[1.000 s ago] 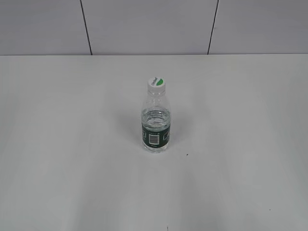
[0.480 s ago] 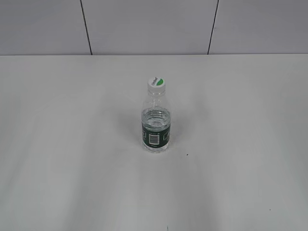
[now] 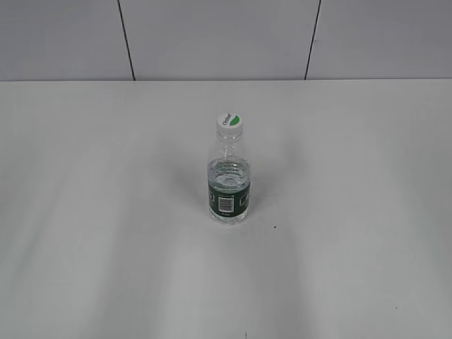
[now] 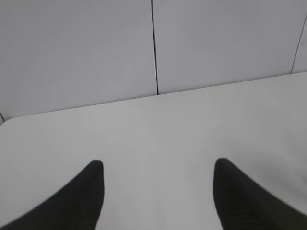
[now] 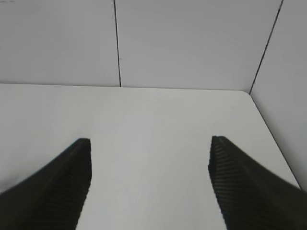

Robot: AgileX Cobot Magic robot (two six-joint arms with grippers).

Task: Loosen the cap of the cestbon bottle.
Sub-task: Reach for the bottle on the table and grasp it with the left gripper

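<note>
The cestbon bottle [image 3: 228, 185] stands upright near the middle of the white table in the exterior view, clear with a dark green label band and a white barcode patch. Its white and green cap [image 3: 229, 123] sits on the neck. Neither arm shows in the exterior view. My left gripper [image 4: 157, 165] is open and empty over bare table in the left wrist view. My right gripper [image 5: 149, 141] is open and empty over bare table in the right wrist view. The bottle shows in neither wrist view.
The white table [image 3: 92, 212] runs back to a grey panelled wall [image 3: 212, 35]. The right wrist view shows the table's rounded far right corner [image 5: 247, 93]. The left wrist view shows its far left corner [image 4: 7, 120].
</note>
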